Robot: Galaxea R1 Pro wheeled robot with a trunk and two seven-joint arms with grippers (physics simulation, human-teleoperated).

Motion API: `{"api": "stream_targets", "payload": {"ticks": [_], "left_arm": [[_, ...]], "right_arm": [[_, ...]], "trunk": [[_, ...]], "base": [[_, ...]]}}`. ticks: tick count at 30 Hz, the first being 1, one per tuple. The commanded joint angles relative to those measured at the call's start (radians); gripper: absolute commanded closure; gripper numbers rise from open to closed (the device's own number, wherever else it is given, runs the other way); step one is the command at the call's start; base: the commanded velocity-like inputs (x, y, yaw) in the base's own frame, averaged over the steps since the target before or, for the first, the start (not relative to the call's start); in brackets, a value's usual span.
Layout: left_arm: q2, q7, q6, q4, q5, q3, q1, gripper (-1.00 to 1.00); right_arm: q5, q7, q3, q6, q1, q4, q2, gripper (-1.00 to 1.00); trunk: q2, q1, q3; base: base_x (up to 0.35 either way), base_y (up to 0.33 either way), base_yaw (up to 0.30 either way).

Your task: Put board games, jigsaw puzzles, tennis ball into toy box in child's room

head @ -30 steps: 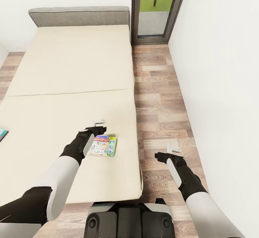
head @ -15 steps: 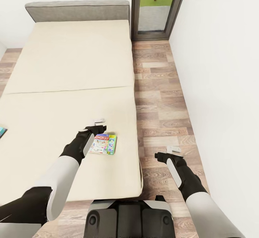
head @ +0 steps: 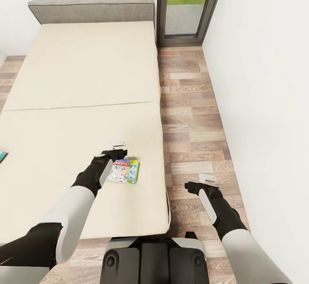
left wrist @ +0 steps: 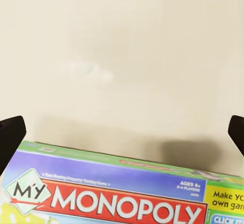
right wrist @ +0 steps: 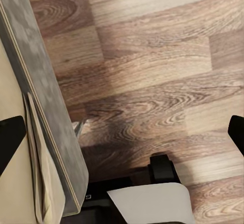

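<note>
A pale and green "My Monopoly" board game lies flat on the beige bed, near its right edge. My left gripper hovers open just past the box's far edge. In the left wrist view the board game's printed lid lies below the open left gripper, with bare mattress between the dark fingertips. A sliver of a blue board game shows at the bed's left side. My right gripper hangs open over the wood floor, holding nothing. The right gripper looks down at planks.
A grey headboard closes the bed's far end, beside a grey-framed window. A white wall runs along the right of a narrow floor strip. The bed's grey frame and my own base show in the right wrist view.
The whole head picture has shifted: the bed, headboard and game box sit slightly higher in it, so the camera has moved. Both arms keep their pose and both grippers stay open.
</note>
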Motion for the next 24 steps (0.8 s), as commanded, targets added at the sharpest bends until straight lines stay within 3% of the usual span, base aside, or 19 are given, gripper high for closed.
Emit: {"api": "stream_targets", "payload": {"ticks": [1,13,24], "left_arm": [[-0.001,0.001,0.006,-0.002,0.001,0.004,0.000,-1.00],[-0.008,-0.002,0.008,-0.002,-0.003,0.003,0.026,-1.00],[-0.001,0.000,0.011,-0.002,-0.002,0.006,0.030,-1.00]], "right_arm": [[-0.011,-0.009,0.003,0.003,0.000,-0.001,0.000,-1.00],[-0.011,-0.008,0.001,-0.008,0.000,0.003,0.011,-1.00],[-0.015,-0.008,0.003,-0.008,0.000,0.013,-0.001,-1.00]], "trunk": [[-0.001,0.000,-0.001],[-0.001,0.000,-0.001],[-0.001,0.000,-0.001]], "base": [[0.000,0.000,0.000],[0.000,0.000,0.000],[0.000,0.000,0.000]]}}
